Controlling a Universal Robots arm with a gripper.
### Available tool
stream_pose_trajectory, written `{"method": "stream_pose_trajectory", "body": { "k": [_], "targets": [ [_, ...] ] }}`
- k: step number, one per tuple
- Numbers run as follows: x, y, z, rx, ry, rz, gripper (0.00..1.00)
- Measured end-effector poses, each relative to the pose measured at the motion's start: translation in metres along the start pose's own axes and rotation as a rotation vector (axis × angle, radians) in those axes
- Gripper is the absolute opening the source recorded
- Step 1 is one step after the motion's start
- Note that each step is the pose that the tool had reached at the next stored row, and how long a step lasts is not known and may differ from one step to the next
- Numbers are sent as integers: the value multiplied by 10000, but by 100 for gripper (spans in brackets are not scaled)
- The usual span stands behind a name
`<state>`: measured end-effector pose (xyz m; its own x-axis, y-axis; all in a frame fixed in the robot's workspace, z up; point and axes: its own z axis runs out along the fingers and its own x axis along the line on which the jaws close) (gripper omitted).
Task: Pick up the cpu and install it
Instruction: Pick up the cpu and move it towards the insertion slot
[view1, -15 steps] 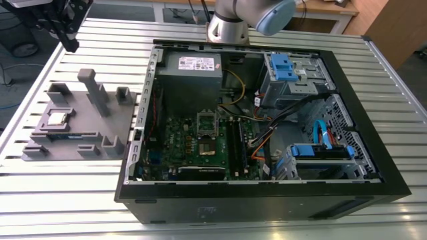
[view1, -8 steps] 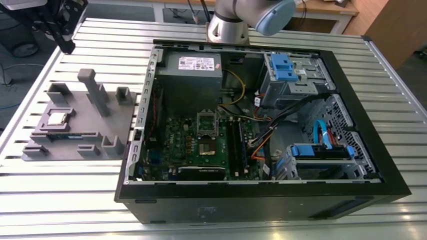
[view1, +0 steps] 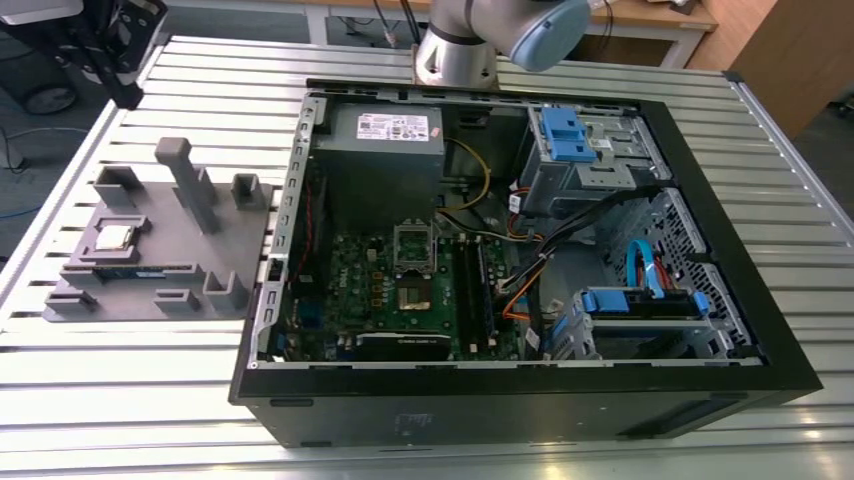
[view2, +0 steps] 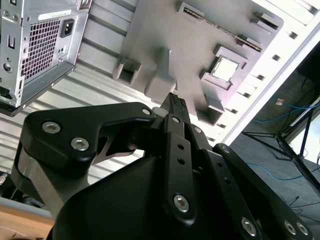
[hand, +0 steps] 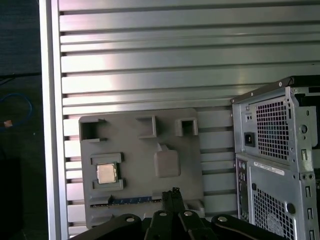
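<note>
The cpu (view1: 115, 237) is a small shiny square chip lying in a pocket of the grey fixture block (view1: 200, 250), at the exterior view's left beside the open computer case (view1: 747, 300). It also shows in both wrist views, as the cpu (hand: 106, 173) and the cpu (view2: 225, 68). My gripper (view1: 123, 95) hangs high over the fixture block, well away from the chip. Its black fingers (hand: 172, 195) are shut with nothing between them, and the gripper (view2: 175, 102) points toward the block. On the green motherboard the silver socket frame (view1: 415, 243) stands open above the socket (view1: 411, 297).
A long dark memory stick (hand: 135, 200) lies in a slot of the fixture block, near the chip. Tall grey posts (view1: 187, 180) rise from the block. Inside the case are a power supply (view1: 387, 130), blue drive brackets (view1: 567, 135) and loose cables (view1: 534, 270). The table (view1: 134, 400) is ribbed metal.
</note>
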<state>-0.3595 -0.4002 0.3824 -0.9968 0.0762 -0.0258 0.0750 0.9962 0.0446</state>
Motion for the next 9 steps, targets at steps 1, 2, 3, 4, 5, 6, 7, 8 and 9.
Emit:
{"method": "stream_pose_trajectory", "body": {
  "k": [1, 2, 3, 4, 5, 6, 7, 8, 9],
  "targets": [
    [10, -1, 4, 0, 0, 0, 11],
    [19, -2, 7, 0, 0, 0, 11],
    [29, -3, 11, 0, 0, 0, 11],
    [38, -3, 15, 0, 1, 1, 11],
    [48, -4, 20, 0, 0, 0, 11],
    [56, -5, 24, 0, 0, 0, 11],
    [64, -6, 29, 0, 0, 1, 11],
    [72, -7, 33, -1, -1, 1, 11],
    [80, -7, 38, -1, -1, 0, 11]
  ]
}}
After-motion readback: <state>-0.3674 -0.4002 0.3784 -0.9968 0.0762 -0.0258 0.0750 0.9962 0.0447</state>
